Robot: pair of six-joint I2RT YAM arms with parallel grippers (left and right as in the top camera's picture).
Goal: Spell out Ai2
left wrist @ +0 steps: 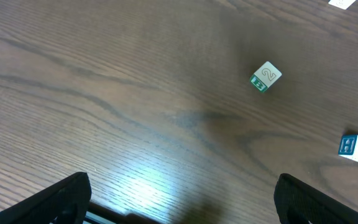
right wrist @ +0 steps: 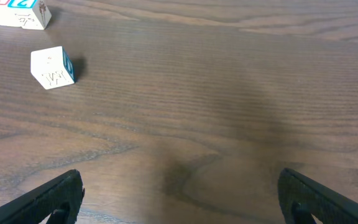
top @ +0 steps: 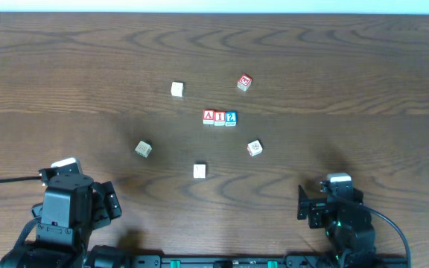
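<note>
On grained wood table point(top: 348, 59), painted Ai2 cubes point(top: 220, 117) abut; left hand point(left wrist: 182, 180), right hand point(right wrist: 179, 177) released

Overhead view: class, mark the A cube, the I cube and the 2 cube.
A cube point(top: 208, 116), overhead view, top face.
I cube point(top: 219, 117), overhead view, top face.
2 cube point(top: 230, 117), overhead view, top face.

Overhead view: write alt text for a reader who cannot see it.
Three cubes, a red A, a red I and a blue 2, sit side by side in a row at the middle of a dark wooden table. Five other cubes lie scattered around them, and the left arm and right arm rest at the near edge.
</note>
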